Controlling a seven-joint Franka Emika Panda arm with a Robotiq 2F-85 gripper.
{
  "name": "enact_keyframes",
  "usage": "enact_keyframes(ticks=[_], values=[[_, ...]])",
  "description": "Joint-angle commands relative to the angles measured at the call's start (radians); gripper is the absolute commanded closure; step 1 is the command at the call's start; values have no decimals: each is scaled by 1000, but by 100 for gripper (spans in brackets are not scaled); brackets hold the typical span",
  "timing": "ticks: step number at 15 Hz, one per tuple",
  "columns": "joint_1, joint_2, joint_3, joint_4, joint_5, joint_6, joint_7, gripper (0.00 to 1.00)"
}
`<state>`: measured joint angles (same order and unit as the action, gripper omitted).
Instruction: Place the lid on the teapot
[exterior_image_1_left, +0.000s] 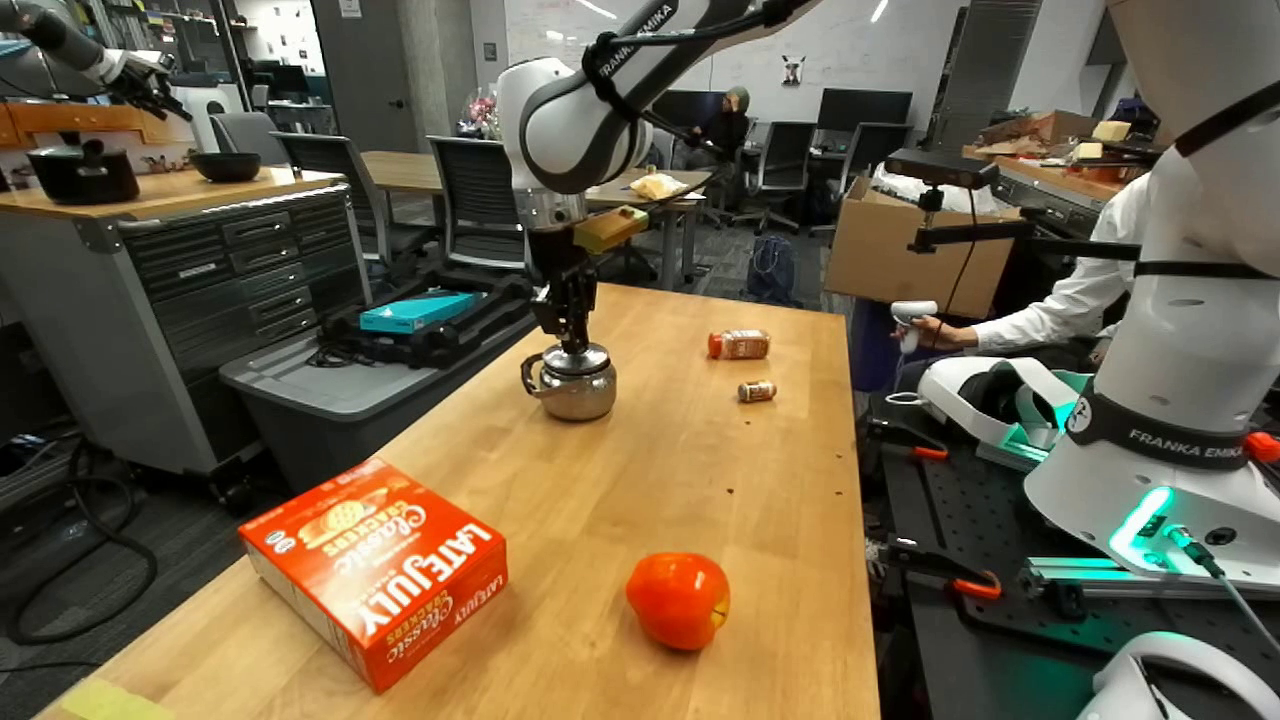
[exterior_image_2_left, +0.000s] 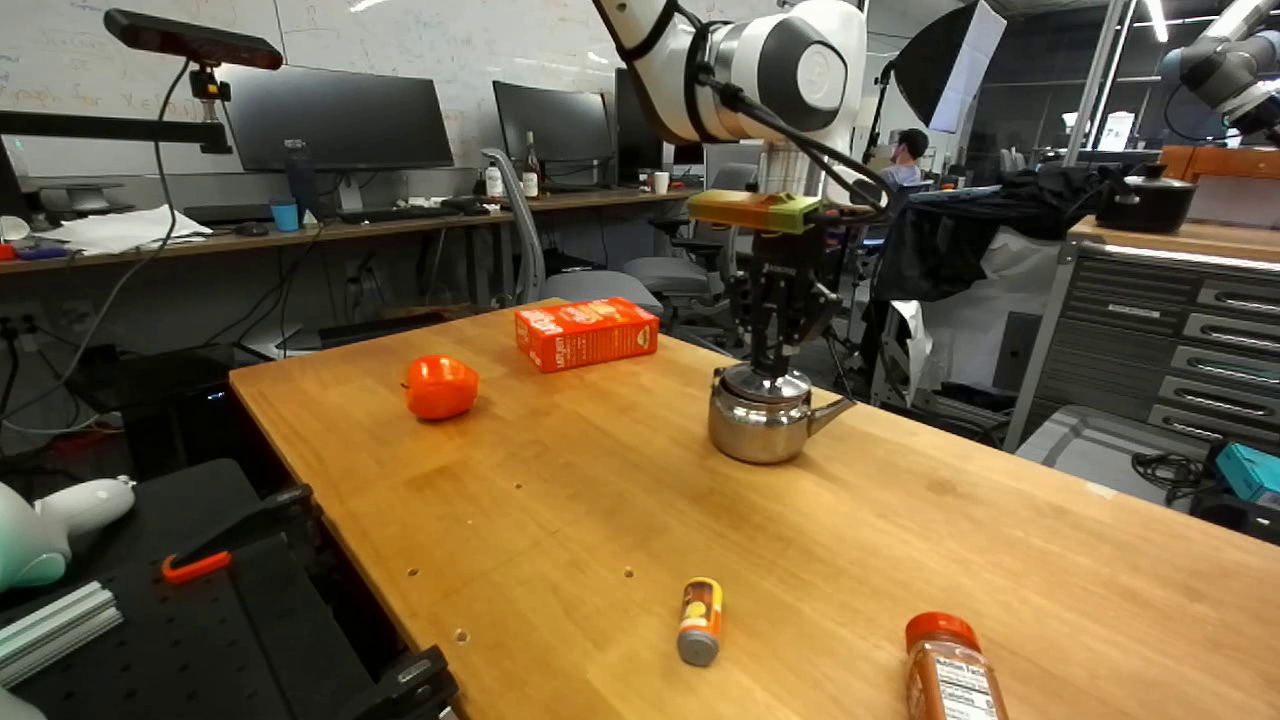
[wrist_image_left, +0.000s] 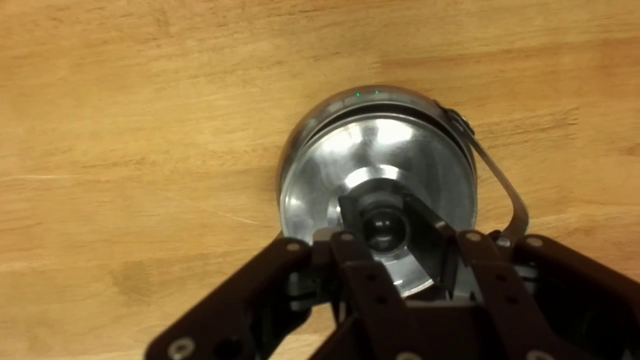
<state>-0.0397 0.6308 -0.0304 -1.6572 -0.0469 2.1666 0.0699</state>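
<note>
The silver teapot (exterior_image_1_left: 580, 396) stands upright near the table's long edge; it also shows in an exterior view (exterior_image_2_left: 752, 432) and in the wrist view (wrist_image_left: 375, 95). Its handle (wrist_image_left: 505, 182) is swung to one side. The silvery lid (wrist_image_left: 320, 165) is over the pot's mouth, also seen in both exterior views (exterior_image_1_left: 592, 359) (exterior_image_2_left: 745, 382). In the wrist view a dark crescent gap shows along its upper edge. Whether the lid rests on the rim or hovers just above is unclear. My gripper (wrist_image_left: 380, 202) points down, its fingers closed around the lid's dark knob (wrist_image_left: 384, 230).
A red cracker box (exterior_image_1_left: 375, 570) and an orange-red ball-shaped item (exterior_image_1_left: 680, 600) lie on the table (exterior_image_1_left: 640, 480). A red-capped spice bottle (exterior_image_1_left: 740, 345) and a small canister (exterior_image_1_left: 757, 391) lie on their sides. A grey bin (exterior_image_1_left: 370, 400) stands beyond the table edge.
</note>
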Motion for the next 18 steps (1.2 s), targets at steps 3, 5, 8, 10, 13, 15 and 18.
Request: enact_keyframes(ticks=[3, 5, 8, 10, 13, 15, 18], values=[[28, 26, -8, 30, -2, -2, 25, 93], [39, 21, -12, 23, -13, 1, 34, 93], [55, 18, -22, 16, -34, 4, 59, 93], [64, 15, -27, 9, -49, 6, 75, 93], [72, 4, -29, -5, -60, 15, 92, 93], [75, -3, -29, -15, -68, 17, 99, 93], [73, -9, -26, -25, -67, 18, 99, 93]])
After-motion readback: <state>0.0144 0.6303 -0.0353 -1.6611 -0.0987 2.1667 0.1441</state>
